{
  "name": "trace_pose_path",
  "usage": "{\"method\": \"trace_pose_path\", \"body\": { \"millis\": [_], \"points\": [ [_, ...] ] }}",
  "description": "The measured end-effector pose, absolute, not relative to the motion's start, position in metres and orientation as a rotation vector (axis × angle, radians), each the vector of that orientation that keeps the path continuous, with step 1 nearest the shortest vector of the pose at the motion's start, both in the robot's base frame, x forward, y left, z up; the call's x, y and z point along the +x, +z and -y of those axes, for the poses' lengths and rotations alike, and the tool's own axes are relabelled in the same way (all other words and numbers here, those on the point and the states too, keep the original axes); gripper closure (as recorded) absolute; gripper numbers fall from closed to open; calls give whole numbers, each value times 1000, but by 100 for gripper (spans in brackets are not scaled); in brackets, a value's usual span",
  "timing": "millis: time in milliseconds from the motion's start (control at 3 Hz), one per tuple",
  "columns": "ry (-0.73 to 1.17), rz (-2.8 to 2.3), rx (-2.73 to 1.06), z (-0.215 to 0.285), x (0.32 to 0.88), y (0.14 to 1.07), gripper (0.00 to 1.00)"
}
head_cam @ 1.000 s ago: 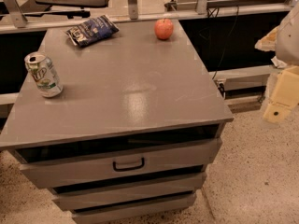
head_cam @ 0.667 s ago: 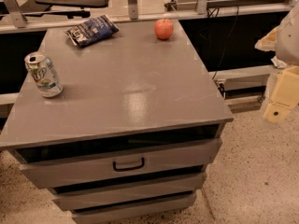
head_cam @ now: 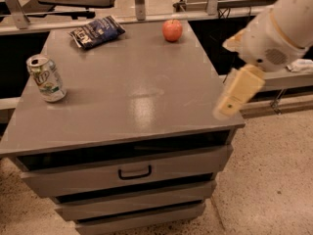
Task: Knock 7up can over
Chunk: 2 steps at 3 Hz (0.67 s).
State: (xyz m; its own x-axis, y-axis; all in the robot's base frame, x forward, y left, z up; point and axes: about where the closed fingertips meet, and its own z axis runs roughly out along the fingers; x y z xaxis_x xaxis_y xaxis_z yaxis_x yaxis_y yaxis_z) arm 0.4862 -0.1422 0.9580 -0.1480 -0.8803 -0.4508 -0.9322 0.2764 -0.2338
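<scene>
Silvery-green, the 7up can [head_cam: 46, 78] stands upright at the left of the frame, near the grey cabinet top's [head_cam: 142, 89] left edge. The gripper [head_cam: 230, 103] hangs at the right, well apart from it; its jaws are open. Best to cross the top and push sideways high on the can, avoiding the apple [head_cam: 172, 30] and snack bag [head_cam: 97, 32].

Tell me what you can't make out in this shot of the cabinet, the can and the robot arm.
- Gripper, at the cabinet top's right front corner: its arm runs off the camera view's top right edge.
- 7up can, upright near the left edge: its far side is hidden by its own body.
- Snack bag: print too small to read.
- Drawers: contents hidden behind the closed fronts.
</scene>
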Motion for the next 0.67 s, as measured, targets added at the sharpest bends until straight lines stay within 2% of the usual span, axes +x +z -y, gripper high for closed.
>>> {"method": "trace_pose_path", "body": {
  "millis": [333, 667],
  "points": [
    [318, -1881, -1567, 62, 519, 956, 0],
    [481, -1758, -1533, -12, 522, 963, 0]
  ]
}}
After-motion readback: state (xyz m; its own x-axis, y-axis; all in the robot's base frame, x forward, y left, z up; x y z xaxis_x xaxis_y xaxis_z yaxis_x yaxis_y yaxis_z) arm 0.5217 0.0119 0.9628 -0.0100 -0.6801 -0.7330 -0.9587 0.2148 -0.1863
